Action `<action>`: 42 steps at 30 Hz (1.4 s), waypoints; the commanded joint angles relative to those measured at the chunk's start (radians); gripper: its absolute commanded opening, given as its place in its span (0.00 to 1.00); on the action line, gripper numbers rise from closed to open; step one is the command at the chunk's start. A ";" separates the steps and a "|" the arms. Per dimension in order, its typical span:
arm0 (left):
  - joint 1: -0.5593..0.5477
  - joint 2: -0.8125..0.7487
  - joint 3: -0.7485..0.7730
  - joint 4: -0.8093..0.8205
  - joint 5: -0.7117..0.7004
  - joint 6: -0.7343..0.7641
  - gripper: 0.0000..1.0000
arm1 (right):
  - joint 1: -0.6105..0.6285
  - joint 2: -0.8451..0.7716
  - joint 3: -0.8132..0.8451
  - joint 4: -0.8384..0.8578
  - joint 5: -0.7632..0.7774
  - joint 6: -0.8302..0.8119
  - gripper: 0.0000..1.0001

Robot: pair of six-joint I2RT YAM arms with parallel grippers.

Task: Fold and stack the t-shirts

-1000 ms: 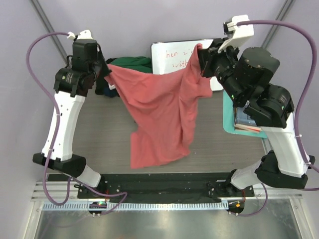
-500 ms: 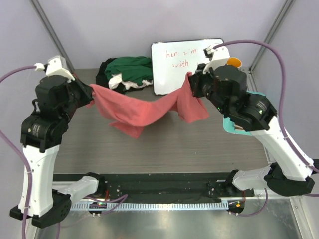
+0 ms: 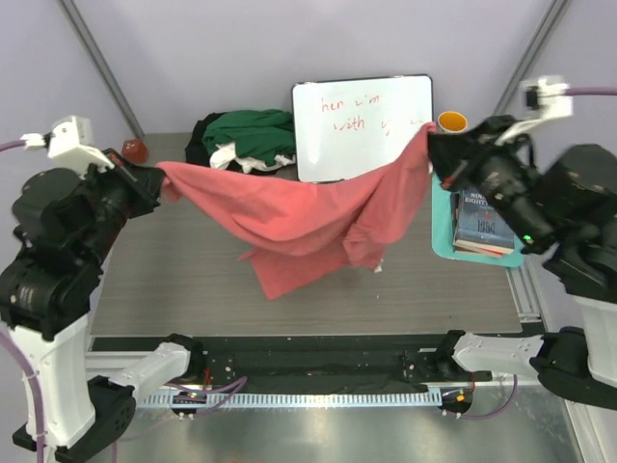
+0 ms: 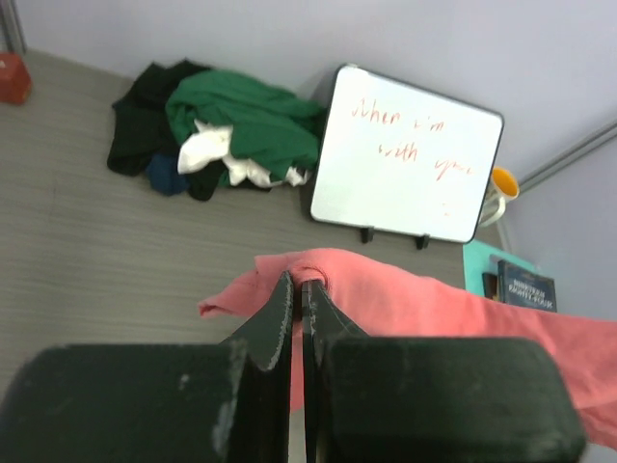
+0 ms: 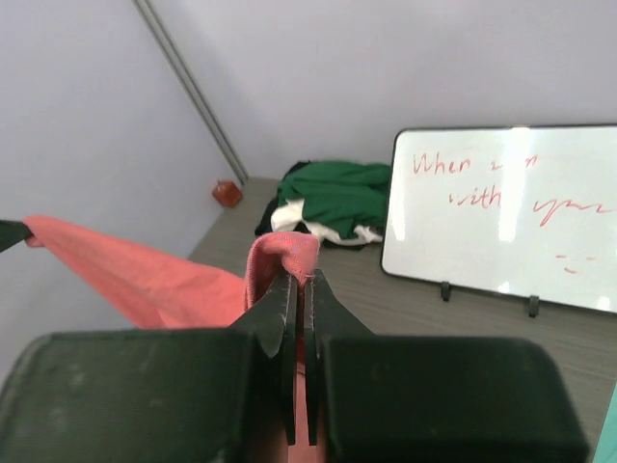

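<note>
I find the salmon-pink t-shirt (image 3: 299, 217) strung above the counter (image 3: 174, 280) — left pincer (image 3: 154, 181) clenched on one end, right pincer (image 3: 431, 147) clenched on the other, its middle sagging between them.

Clad in white shells along the long links of the left arm (image 3: 53, 376) and right arm (image 3: 598, 328), black at the bulky joint housings. Fed by purple cables (image 3: 590, 92) through white wrist mounts (image 3: 69, 140). Tipped with scuffed black fingers (image 4: 275, 318). Marked by one small green light (image 3: 527, 238) at right of frame.
</note>
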 commanded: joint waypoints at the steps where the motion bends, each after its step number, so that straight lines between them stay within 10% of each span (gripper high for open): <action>1: 0.004 -0.021 0.094 0.020 -0.073 0.069 0.00 | -0.002 -0.080 0.068 0.074 0.104 -0.057 0.01; 29: 0.029 0.479 0.163 0.149 -0.160 0.146 0.00 | -0.002 0.185 0.266 0.141 0.312 -0.339 0.01; 42: 0.026 0.384 -0.552 0.024 -0.045 0.022 0.00 | -0.002 0.106 -0.128 -0.009 0.102 -0.072 0.01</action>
